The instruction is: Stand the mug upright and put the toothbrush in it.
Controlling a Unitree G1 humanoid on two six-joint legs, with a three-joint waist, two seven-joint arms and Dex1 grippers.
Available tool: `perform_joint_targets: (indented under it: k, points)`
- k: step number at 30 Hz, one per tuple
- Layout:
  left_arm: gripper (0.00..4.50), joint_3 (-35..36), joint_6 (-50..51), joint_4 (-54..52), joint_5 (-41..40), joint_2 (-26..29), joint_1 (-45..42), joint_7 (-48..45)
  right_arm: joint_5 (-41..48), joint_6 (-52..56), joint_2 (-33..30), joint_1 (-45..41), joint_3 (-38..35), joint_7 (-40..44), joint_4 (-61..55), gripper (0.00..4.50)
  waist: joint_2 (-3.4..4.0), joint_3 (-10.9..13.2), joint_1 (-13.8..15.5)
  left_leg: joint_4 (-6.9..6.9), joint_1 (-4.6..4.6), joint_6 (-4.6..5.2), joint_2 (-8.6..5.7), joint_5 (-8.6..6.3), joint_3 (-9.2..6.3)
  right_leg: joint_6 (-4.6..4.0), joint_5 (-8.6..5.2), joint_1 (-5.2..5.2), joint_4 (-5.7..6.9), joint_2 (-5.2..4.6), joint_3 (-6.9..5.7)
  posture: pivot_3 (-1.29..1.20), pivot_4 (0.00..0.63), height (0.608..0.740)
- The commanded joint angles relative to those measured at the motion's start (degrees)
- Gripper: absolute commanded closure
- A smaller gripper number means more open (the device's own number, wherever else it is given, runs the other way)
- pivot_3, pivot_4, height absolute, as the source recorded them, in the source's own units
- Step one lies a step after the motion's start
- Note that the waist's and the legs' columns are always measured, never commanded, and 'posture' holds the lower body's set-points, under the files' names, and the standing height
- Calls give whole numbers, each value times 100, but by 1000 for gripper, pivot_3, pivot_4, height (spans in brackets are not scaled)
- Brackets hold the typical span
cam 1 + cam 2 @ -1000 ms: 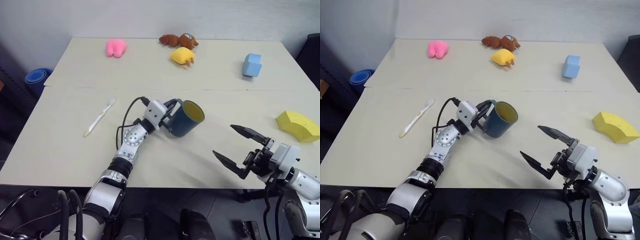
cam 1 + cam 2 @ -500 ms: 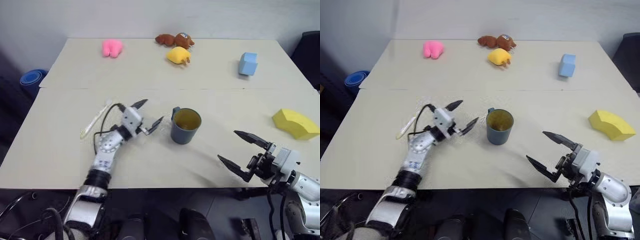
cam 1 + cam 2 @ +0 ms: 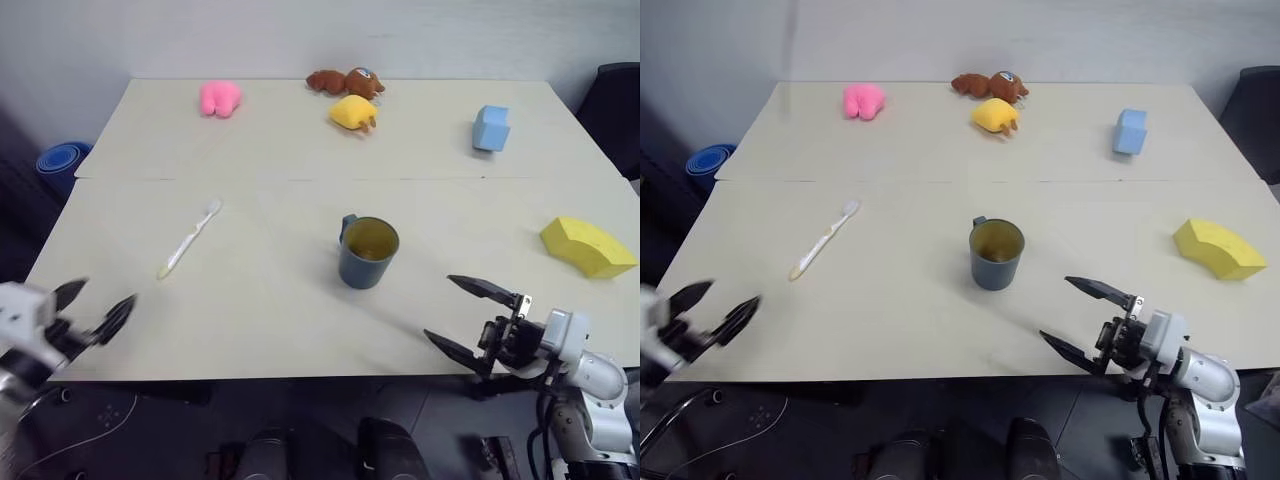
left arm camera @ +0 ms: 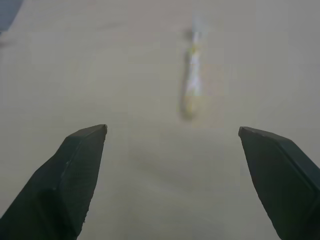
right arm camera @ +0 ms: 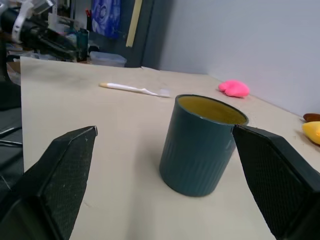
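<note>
Eye views: mug (image 3: 368, 252) upright mid-counter (image 3: 300, 150); toothbrush (image 3: 189, 238) flat, well to its left.

Left wrist: left pincer (image 4: 172, 137) spread, empty, facing the toothbrush. Light, stiff, slim; pinch mid-handle.

Right wrist: right pincer (image 5: 165, 135) spread before the mug.

A robot test lab, by the look: a plain beige tabletop (image 3: 300, 150) against a bare grey wall (image 3: 300, 35), with cluttered shelving (image 5: 45, 30) and loose cables (image 3: 730, 430) beside it.
</note>
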Motion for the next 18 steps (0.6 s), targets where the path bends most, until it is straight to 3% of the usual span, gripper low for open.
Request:
perform_joint_targets:
  k: [1,5,9,15,18]
  points:
    - [32,621,309,86,-296,144,82,38,37,-157,84,-90,19,60,-6,0,0,0,66,2,-1,0,0,0,2,0,0,0,0,0,0,0,150,740]
    - [32,176,1599,-176,-972,751,-647,-26,-7,-190,94,-158,68,136,125,0,-12,-7,175,10,-1,2,1,-1,-3,-3,-1,3,11,-15,5,0,150,740]
    - [32,-1101,2935,210,-1048,1655,-2456,159,-84,-205,59,-280,124,124,230,0,-17,-10,194,10,5,2,-19,0,-7,-3,-1,2,34,-19,4,0,150,740]
    - [32,-3199,3499,1745,5,1820,-4837,149,-160,-254,63,-372,158,115,338,0,-7,-6,-53,-36,45,-4,-13,-3,41,-2,-1,-9,39,-3,4,0,150,740]
    - [32,-4271,3506,2601,791,1793,-5614,9,-172,-285,70,-367,160,94,338,0,-8,-6,-113,-44,45,-11,-3,0,84,-3,-2,-13,33,10,5,0,150,740]
